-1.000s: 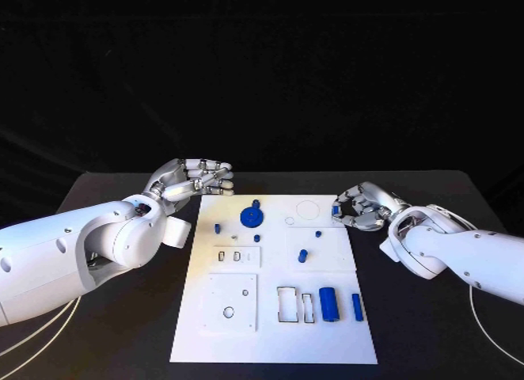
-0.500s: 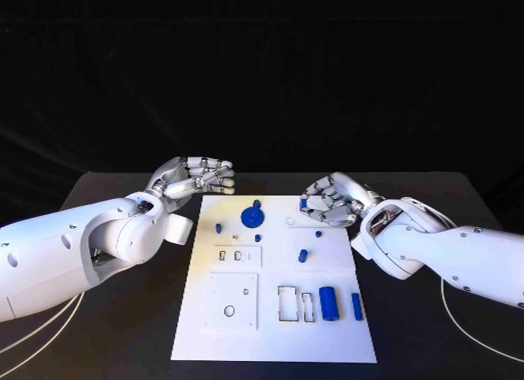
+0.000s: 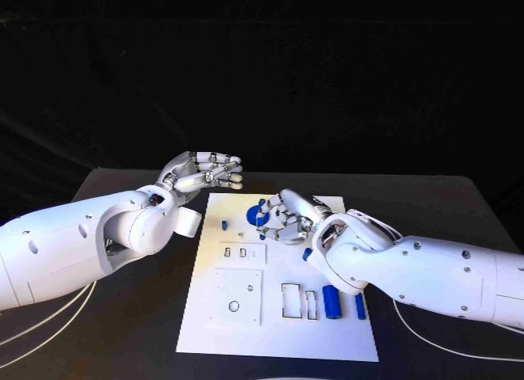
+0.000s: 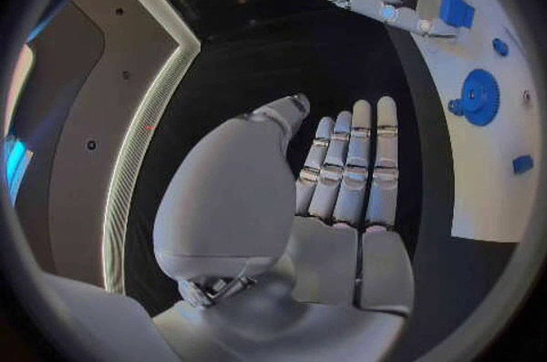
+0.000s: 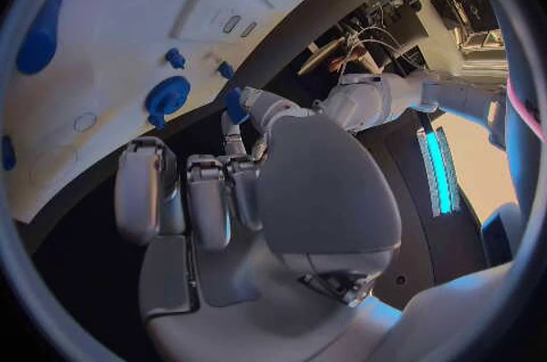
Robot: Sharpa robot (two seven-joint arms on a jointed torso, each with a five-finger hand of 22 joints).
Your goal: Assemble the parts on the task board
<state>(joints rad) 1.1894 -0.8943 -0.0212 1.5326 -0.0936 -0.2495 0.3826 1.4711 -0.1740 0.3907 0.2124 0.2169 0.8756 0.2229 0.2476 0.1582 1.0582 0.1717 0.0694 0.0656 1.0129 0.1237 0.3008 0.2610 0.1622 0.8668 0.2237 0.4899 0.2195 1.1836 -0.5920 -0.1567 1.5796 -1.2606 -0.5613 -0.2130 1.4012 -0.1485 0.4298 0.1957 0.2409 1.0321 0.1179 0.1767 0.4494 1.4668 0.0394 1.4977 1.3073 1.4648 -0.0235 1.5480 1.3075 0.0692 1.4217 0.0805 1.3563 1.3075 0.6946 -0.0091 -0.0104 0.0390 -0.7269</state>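
The white task board (image 3: 274, 324) lies in the middle of the black table. My right hand (image 3: 287, 218) hovers over its far part, next to the blue gear (image 3: 256, 214), and pinches a small blue block (image 4: 456, 11) between thumb and fingers; the same block (image 5: 233, 102) peeks out at the thumb tip in the right wrist view. My left hand (image 3: 205, 170) hangs above the board's far left corner with straight fingers (image 4: 354, 161) and holds nothing. A blue cylinder (image 3: 331, 301) and a blue bar (image 3: 360, 306) lie at the board's near right.
Small blue pegs (image 3: 225, 225) (image 3: 262, 236) stand near the gear (image 5: 168, 96), and another blue piece (image 3: 308, 254) sits mid-board. Raised white plates with slots and holes (image 3: 233, 297) fill the board's left half. Black table (image 3: 125, 332) surrounds the board.
My right hand has travelled left from the board's far right edge to beside the gear, carrying the small blue block. The left hand has stayed nearly still.
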